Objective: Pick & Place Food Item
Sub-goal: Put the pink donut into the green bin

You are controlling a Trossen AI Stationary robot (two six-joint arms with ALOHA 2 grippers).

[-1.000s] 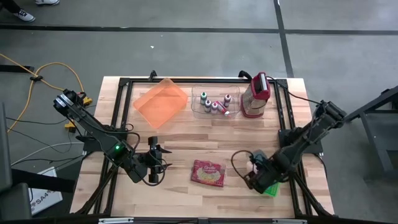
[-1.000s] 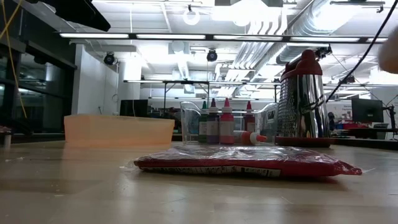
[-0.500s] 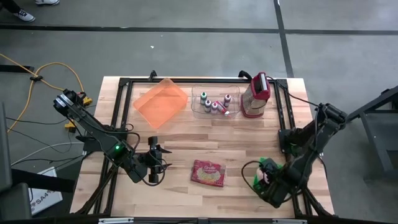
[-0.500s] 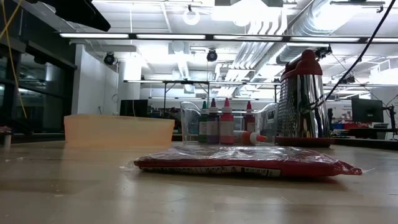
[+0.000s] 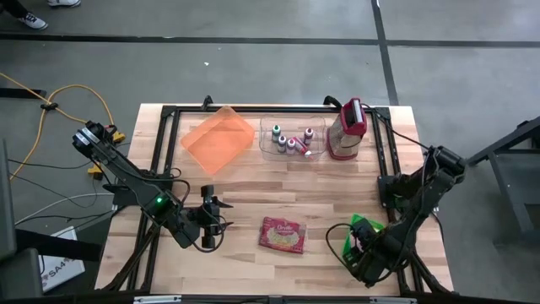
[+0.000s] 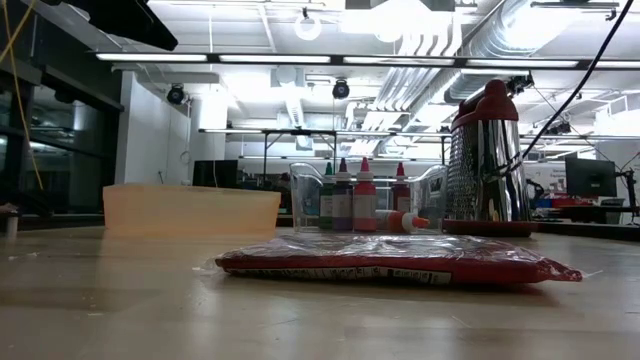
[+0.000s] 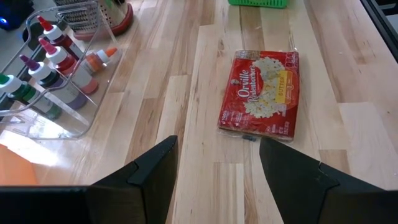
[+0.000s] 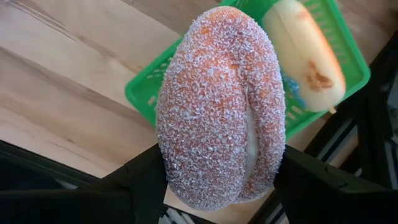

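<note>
Right gripper (image 8: 217, 180) clamped around a sugar-coated donut (image 8: 221, 106), held above the green basket (image 8: 336, 68) at the tabletop's (image 5: 253, 186) near right corner. Left gripper (image 7: 214, 168) parted and empty, facing the popcorn packet (image 7: 261, 93).

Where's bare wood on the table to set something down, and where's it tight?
Open: the wide strip between the popcorn packet and the back row. Crowded: the back edge, with orange tray, clear bin of bottles and grater side by side. Right front corner is taken: green basket under the right gripper, which grips a sugared doughnut.
</note>
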